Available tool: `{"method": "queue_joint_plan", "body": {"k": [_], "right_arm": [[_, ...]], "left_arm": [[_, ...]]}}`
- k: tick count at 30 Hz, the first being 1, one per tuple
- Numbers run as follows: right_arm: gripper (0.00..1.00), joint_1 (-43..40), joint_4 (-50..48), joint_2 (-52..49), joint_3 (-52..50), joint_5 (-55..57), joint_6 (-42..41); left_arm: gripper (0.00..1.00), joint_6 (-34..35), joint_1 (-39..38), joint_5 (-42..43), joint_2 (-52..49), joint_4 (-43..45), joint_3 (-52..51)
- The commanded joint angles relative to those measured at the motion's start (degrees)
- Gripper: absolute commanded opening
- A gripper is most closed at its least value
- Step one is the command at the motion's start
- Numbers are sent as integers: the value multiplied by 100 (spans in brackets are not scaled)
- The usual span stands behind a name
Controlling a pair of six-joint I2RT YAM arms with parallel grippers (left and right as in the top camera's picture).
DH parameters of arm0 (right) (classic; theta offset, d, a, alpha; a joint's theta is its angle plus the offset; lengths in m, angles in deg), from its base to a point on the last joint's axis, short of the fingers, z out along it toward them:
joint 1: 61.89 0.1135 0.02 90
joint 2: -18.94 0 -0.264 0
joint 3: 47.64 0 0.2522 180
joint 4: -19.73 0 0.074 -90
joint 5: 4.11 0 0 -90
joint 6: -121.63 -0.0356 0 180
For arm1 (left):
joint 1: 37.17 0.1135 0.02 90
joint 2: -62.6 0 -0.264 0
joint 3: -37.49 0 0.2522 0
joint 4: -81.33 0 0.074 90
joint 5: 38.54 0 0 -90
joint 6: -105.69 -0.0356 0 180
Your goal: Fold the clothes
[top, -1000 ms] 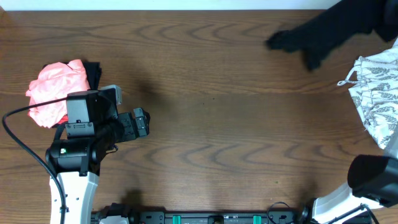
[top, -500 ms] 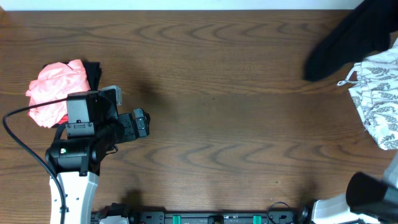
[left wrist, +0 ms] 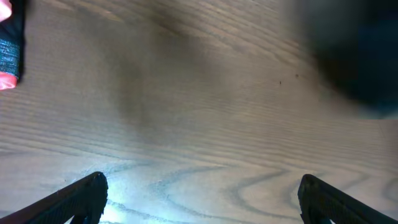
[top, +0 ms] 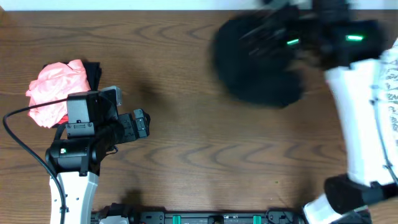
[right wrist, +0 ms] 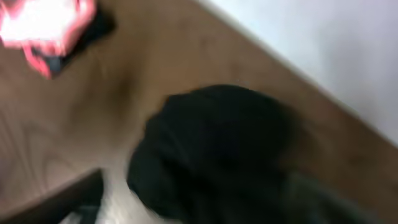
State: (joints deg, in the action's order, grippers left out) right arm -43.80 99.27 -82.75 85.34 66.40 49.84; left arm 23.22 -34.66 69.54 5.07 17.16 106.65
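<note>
A large black garment (top: 258,62) shows as a blurred mass in the air above the far middle of the table. In the right wrist view the black garment (right wrist: 217,143) fills the centre, and it appears as a dark blur (left wrist: 354,56) top right in the left wrist view. My right gripper (top: 292,40) hovers over it, smeared by motion. Its jaws (right wrist: 205,208) stand wide apart, and nothing looks pinched between them. A coral-pink garment (top: 56,90) lies bunched at the left. My left gripper (top: 142,122) is open beside it, over bare wood (left wrist: 202,199).
A white leaf-patterned garment (top: 390,93) lies at the right edge, partly hidden by my right arm (top: 357,118). A small dark fabric piece (top: 93,71) sits behind the coral-pink pile. The table's far edge runs along the top.
My right arm swung in from the right edge, bringing the black garment leftwards above the far middle of the table. Its jaws have parted. The left arm has not moved.
</note>
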Motion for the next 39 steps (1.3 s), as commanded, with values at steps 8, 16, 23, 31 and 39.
{"method": "queue_joint_plan", "body": {"k": [8,16,23,31,39], "right_arm": [[99,48,166,-304,68,2865,-684],[95,-481,874,-345,-260,2691,-1342],[91,-723,149,-345,-1921,1880,-1464],[89,-730,-1491,-345,-3628,1873,-1694],[85,-737,-2769,-345,-4415,1878,-1908]], "left_arm": [[98,26,-13,52,-13,-7,190],[98,31,-48,402,-13,437,190],[98,42,-516,588,-188,1764,190],[98,380,-1204,566,-1696,2992,190],[98,400,-1637,566,-3547,4159,190]]}}
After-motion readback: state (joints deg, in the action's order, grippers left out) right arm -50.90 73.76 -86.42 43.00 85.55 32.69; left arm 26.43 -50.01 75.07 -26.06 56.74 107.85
